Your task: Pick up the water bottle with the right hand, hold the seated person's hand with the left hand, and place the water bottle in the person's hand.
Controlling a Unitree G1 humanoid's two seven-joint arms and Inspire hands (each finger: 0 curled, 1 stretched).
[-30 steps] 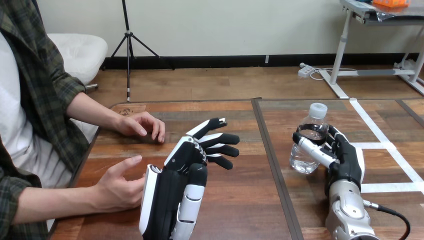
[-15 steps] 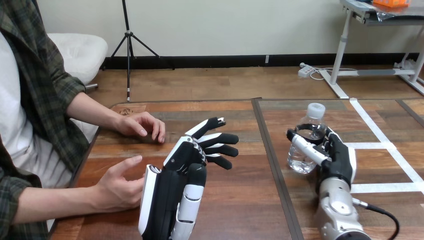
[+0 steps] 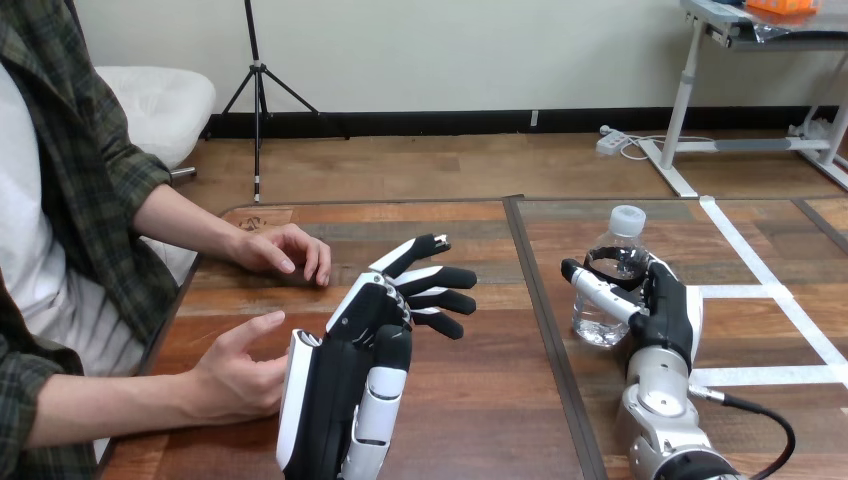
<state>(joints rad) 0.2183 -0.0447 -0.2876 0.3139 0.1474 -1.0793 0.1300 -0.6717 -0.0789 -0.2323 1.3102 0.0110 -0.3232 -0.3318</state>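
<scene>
Right hand point(image 3: 668, 312) is gripping the bottle point(image 3: 606, 300), fingers and thumb curling round its upper body under the white cap point(image 3: 627, 219). Bottle is standing upright over the right part of the table point(image 3: 480, 400), right of the dark seam point(image 3: 545, 310) and left of the white tape point(image 3: 757, 272); can't tell if its base is touching the wood. Right forearm point(image 3: 660, 420) is rising from the bottom edge, wrist raised. Left hand point(image 3: 345, 390) is sitting between the bottle and the person, edge-up, fingers straight and spread, pointing toward the right, holding nothing. Person's near hand point(image 3: 235, 375) is resting half open just beside its white shell; contact unclear. Person's far hand point(image 3: 280, 248) is lying palm down further back, apart from both robot hands.
</scene>
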